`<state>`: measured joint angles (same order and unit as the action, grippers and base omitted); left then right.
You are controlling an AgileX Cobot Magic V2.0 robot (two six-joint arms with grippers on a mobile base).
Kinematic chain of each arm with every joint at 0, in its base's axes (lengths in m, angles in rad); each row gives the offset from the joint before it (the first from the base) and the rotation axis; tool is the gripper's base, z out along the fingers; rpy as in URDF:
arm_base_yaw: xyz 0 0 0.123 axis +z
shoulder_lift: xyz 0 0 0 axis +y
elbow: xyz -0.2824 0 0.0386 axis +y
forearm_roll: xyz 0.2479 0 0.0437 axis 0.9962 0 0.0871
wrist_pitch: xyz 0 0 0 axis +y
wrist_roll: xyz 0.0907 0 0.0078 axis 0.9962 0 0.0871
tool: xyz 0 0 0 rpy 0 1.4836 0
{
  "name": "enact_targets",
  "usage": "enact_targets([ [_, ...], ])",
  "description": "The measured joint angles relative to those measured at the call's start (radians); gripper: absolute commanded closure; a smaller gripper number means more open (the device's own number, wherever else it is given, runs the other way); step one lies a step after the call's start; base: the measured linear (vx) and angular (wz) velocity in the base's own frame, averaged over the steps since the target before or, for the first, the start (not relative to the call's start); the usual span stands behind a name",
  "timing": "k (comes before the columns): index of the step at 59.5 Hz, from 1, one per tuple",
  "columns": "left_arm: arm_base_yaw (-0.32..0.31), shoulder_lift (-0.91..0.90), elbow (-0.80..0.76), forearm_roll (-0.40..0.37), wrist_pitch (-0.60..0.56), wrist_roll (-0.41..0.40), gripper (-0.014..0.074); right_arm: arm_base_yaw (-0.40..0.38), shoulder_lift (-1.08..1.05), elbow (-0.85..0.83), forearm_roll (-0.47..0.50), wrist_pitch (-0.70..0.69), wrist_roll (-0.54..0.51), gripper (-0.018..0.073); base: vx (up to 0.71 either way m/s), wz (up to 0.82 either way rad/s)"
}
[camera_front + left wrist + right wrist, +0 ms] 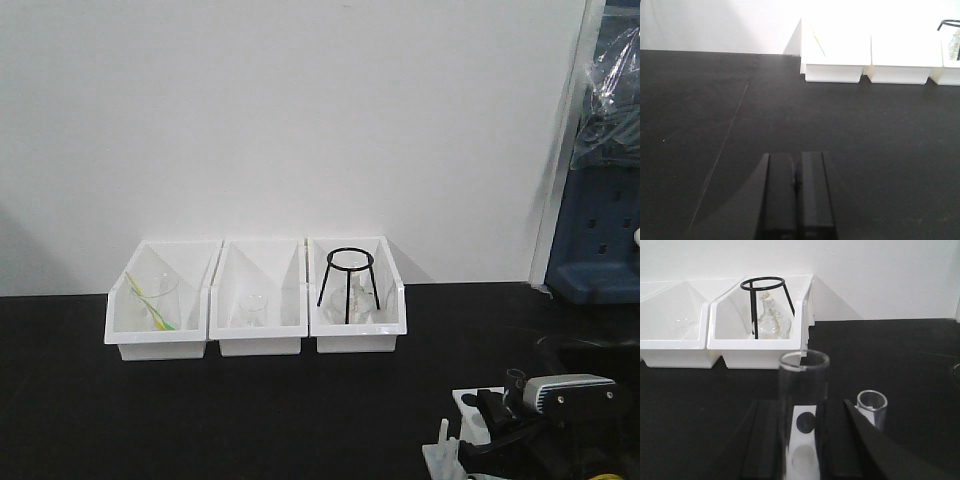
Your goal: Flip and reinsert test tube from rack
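Observation:
In the right wrist view a clear test tube (804, 385) stands upright with its open end up, between the black fingers of my right gripper (802, 407), which is shut on it. Below it lies the white rack (807, 465) with round holes. A second clear tube (872, 407) stands in the rack to the right. In the front view the rack (468, 405) and its pegs (442, 440) sit at the bottom right, under my right gripper (500, 410). My left gripper (796, 157) is shut and empty over the black table.
Three white open-front bins stand along the back wall: one with a beaker and yellow-green stick (160, 300), one with a small glass (255, 305), one with a black tripod stand (350, 285). Blue equipment (595, 240) stands at the far right.

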<state>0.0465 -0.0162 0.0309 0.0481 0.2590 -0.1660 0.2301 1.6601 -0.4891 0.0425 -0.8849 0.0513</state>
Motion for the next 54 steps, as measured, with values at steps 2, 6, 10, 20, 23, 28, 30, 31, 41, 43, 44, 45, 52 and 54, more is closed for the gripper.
enact_targets([
  [2, 0.0, 0.0, 0.0, 0.0, 0.0, 0.0, 0.0603, 0.0, 0.004, 0.0, 0.0, 0.0, 0.0, 0.0568, 0.0, 0.0],
  [6, 0.0, 0.0, 0.0, 0.0, 0.0, 0.0, 0.0603, 0.0, 0.007, 0.0, -0.001, 0.0, 0.0, 0.0568, 0.0, 0.0],
  [10, 0.0, 0.0, 0.0, 0.0, 0.0, 0.0, 0.0603, 0.0, 0.008, 0.0, -0.001, -0.001, 0.0, 0.0564, 0.0, 0.0],
  [20, 0.0, 0.0, 0.0, 0.0, 0.0, 0.0, 0.0603, 0.0, 0.008, 0.0, -0.001, -0.002, 0.0, 0.0517, 0.0, 0.0],
  [23, 0.0, 0.0, 0.0, 0.0, 0.0, 0.0, 0.0603, 0.0, 0.008, 0.0, -0.001, -0.004, 0.0, 0.0491, 0.0, 0.0],
  [28, 0.0, 0.0, 0.0, 0.0, 0.0, 0.0, 0.0603, 0.0, 0.008, 0.0, -0.001, -0.008, 0.0, 0.0437, 0.0, 0.0],
  [30, 0.0, 0.0, 0.0, 0.0, 0.0, 0.0, 0.0603, 0.0, 0.008, 0.0, -0.001, -0.008, 0.0, 0.0412, 0.0, 0.0],
  [31, 0.0, 0.0, 0.0, 0.0, 0.0, 0.0, 0.0603, 0.0, 0.008, 0.0, -0.001, -0.008, 0.0, 0.0401, 0.0, 0.0],
  [41, 0.0, 0.0, 0.0, 0.0, 0.0, 0.0, 0.0603, 0.0, 0.008, 0.0, -0.001, -0.011, 0.0, 0.0272, 0.0, 0.0],
  [43, 0.0, 0.0, 0.0, 0.0, 0.0, 0.0, 0.0603, 0.0, 0.008, 0.0, -0.001, -0.011, 0.0, 0.0247, 0.0, 0.0],
  [44, 0.0, 0.0, 0.0, 0.0, 0.0, 0.0, 0.0603, 0.0, 0.008, 0.0, -0.001, -0.013, 0.0, 0.0233, 0.0, 0.0],
  [45, 0.0, 0.0, 0.0, 0.0, 0.0, 0.0, 0.0603, 0.0, 0.008, 0.0, -0.001, -0.013, 0.0, 0.0225, 0.0, 0.0],
  [52, 0.0, 0.0, 0.0, 0.0, 0.0, 0.0, 0.0603, 0.0, 0.008, 0.0, -0.001, -0.032, 0.0, 0.0167, 0.0, 0.0],
  [54, 0.0, 0.0, 0.0, 0.0, 0.0, 0.0, 0.0603, 0.0, 0.008, 0.0, -0.001, -0.039, 0.0, 0.0162, 0.0, 0.0],
])
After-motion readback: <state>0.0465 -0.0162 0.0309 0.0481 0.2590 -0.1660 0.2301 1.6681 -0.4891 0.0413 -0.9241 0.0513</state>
